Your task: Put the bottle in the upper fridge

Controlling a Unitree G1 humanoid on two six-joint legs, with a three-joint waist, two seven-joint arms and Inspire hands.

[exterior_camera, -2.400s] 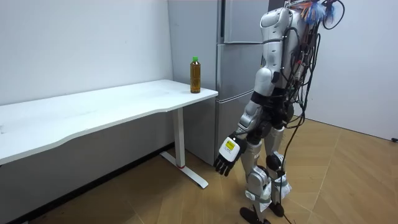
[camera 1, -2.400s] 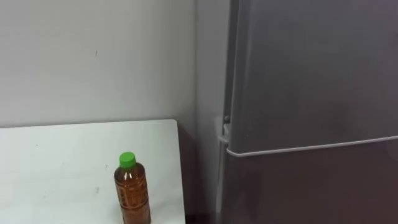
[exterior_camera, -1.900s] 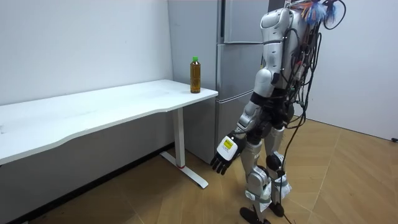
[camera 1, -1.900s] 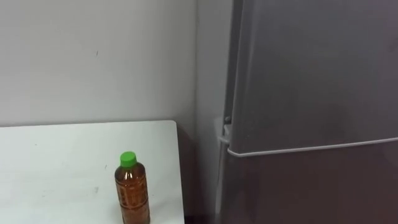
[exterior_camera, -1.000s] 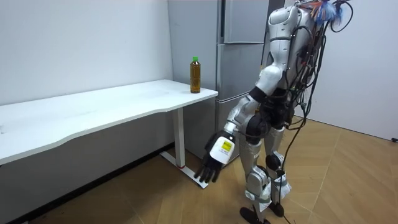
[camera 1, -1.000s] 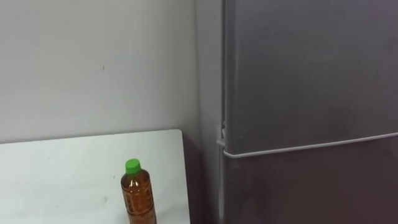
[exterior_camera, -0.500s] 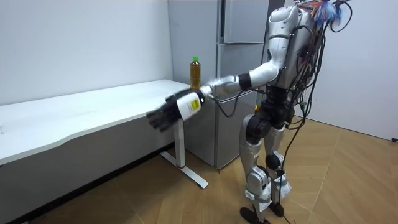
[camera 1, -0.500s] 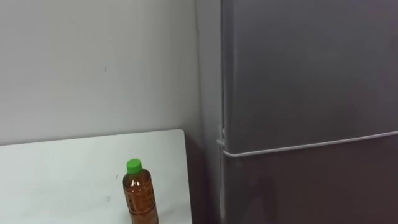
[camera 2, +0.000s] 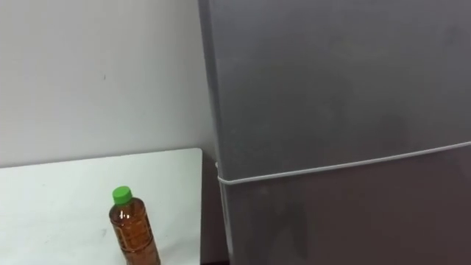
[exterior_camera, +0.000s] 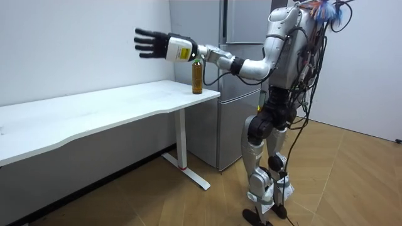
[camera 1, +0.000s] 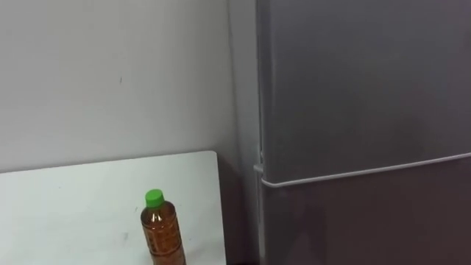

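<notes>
The robot stands upright on the wooden floor (exterior_camera: 352, 176), before the fridge and beside the end of the table.

In the eye views, the nearest thing is the clear plastic bottle of brown tea (camera 1: 163, 234) with a bright green cap (camera 1: 154, 196). It stands upright on the long white table (camera 1: 66, 206), close to the table's right edge and near the corner beside the fridge. Nothing touches the bottle.

In the room view, the robot's left arm is stretched out to the room view's left, over the table. The black left hand (exterior_camera: 149, 43) is raised higher than the bottle's cap, with its fingers spread wide and straight, and it holds nothing. It is well apart from the bottle, on the room view's left of it.

Behind the table is the plain pale wall (camera 1: 110, 73). To the right of the table stands the tall grey fridge (camera 1: 368, 88). All three of its doors are closed, and thin seams separate them.
</notes>
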